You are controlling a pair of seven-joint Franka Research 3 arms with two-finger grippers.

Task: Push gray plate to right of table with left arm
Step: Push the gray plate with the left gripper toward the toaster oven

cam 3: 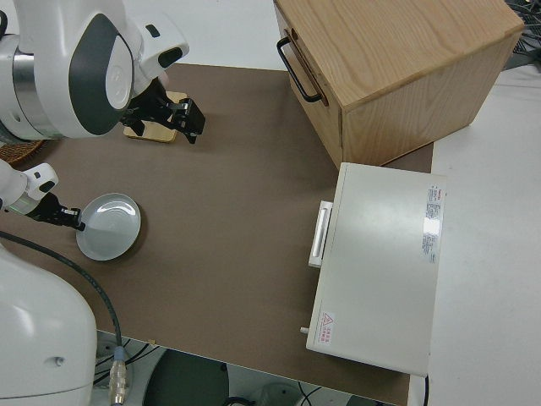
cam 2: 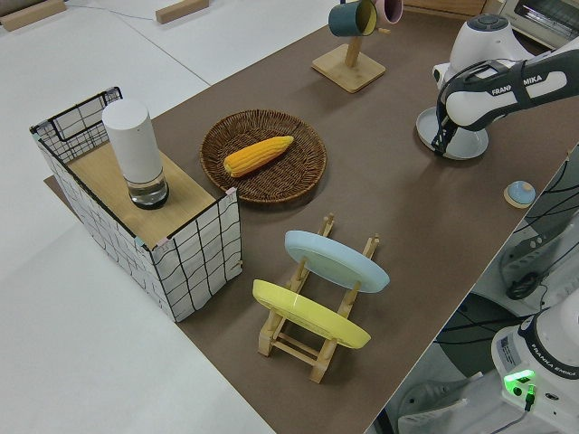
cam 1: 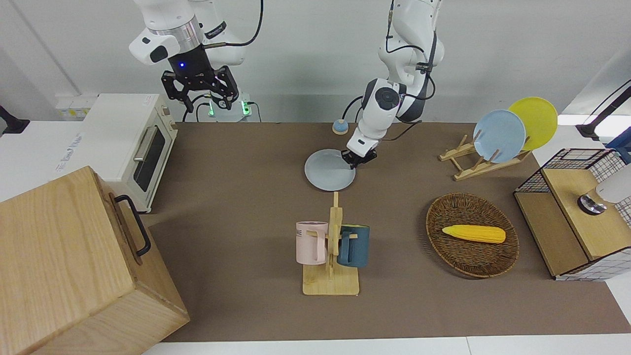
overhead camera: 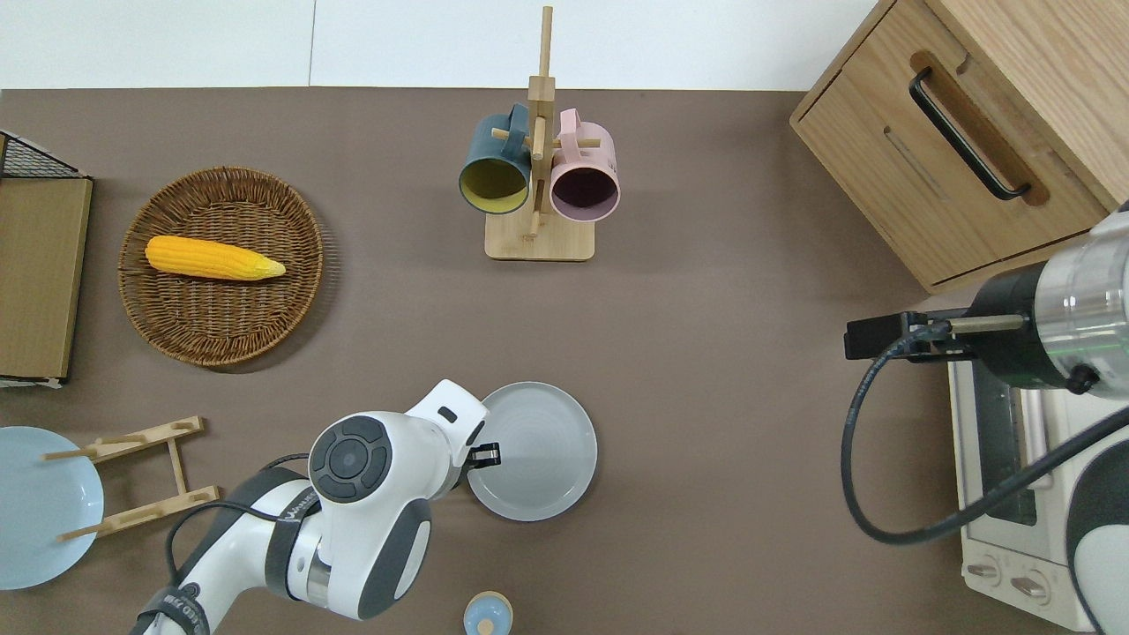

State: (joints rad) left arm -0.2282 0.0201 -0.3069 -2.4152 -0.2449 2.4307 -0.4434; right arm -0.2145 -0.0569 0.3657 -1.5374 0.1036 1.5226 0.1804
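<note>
The gray plate (cam 1: pixel 329 170) (overhead camera: pixel 538 451) (cam 2: pixel 457 137) (cam 3: pixel 108 226) lies flat on the brown table (cam 1: pixel 236 207), about midway along it and nearer to the robots than the mug rack. My left gripper (cam 1: pixel 355 161) (overhead camera: pixel 488 455) (cam 3: pixel 73 221) is down at table height, at the plate's rim on the side toward the left arm's end of the table, touching it or nearly so. The white wrist hides part of that rim from overhead. My right gripper (cam 1: pixel 201 98) is parked with its fingers apart and nothing between them.
A wooden mug rack (cam 1: pixel 331 276) holds a pink and a dark blue mug. A wicker basket (cam 1: pixel 438 217) holds a corn cob. A rack (cam 1: pixel 468 167) carries a light-blue and a yellow plate. A toaster oven (cam 1: pixel 133 143) and wooden cabinet (cam 1: pixel 64 266) stand at the right arm's end.
</note>
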